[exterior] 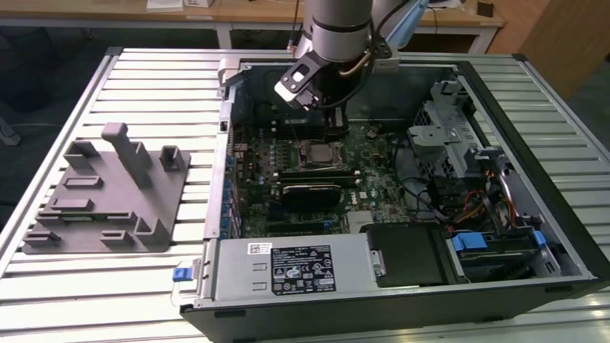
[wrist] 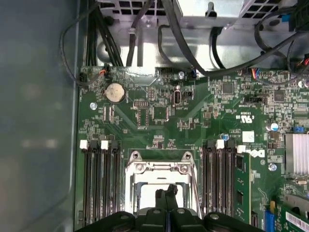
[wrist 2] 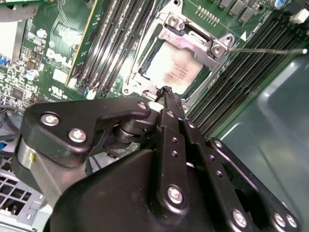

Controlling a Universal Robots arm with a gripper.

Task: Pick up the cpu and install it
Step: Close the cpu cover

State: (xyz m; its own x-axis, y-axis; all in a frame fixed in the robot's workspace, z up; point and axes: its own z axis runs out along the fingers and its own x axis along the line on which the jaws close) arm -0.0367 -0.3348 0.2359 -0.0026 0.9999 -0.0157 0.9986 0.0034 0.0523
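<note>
My ribbed silver metal table [exterior: 143,78], wooden desks [exterior: 238,14] behind, carries an open black computer case [exterior: 381,318]. The small silver-grey square cpu [wrist 2: 176,72] lies in its socket [wrist 2: 193,41]; my black gripper [wrist 2: 166,93] hovers above, fingers pressed together, empty.

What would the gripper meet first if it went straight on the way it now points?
Probably the cpu, lying in the socket on the motherboard just ahead of the gripper; the gap between them is unclear.
</note>
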